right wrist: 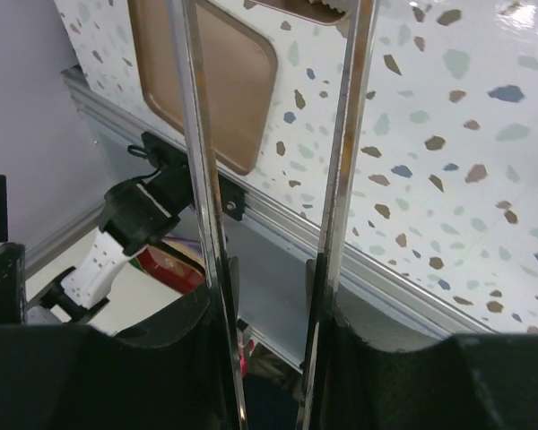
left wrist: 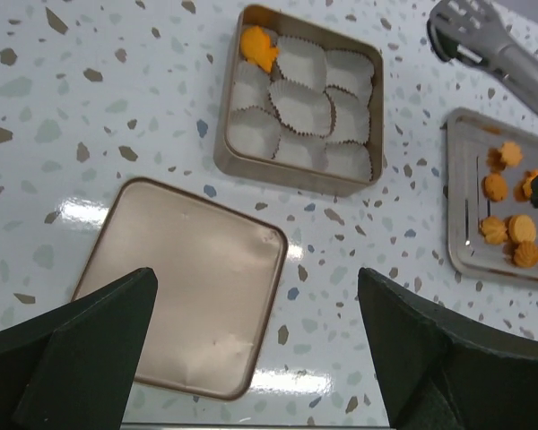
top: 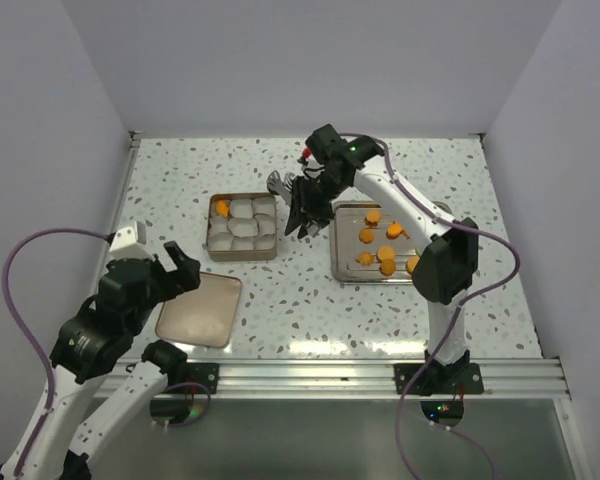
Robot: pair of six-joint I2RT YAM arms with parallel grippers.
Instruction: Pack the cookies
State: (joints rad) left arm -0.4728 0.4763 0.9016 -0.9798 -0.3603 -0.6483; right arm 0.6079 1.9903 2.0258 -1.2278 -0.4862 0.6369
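Observation:
Several orange cookies [top: 385,245] lie on a metal tray [top: 340,262] at the right; they also show in the left wrist view [left wrist: 509,228]. One orange cookie [top: 220,209] sits in the back left corner of a square tin [top: 243,257] lined with white paper cups, and shows in the left wrist view [left wrist: 258,47] too. My right gripper [top: 305,212] hangs between tin and tray, shut on metal tongs [top: 278,183]; its wrist view [right wrist: 273,296] shows the two tong arms [right wrist: 197,179] pressed between the fingers. My left gripper [top: 170,265] is open and empty above the tin's lid [top: 200,308].
In the left wrist view, the open gripper [left wrist: 255,278] looks down on the copper-coloured lid [left wrist: 179,282], the tin [left wrist: 291,175], the tray rim [left wrist: 457,193] and the tongs' slotted head [left wrist: 462,27]. An aluminium rail [top: 310,378] runs along the near table edge.

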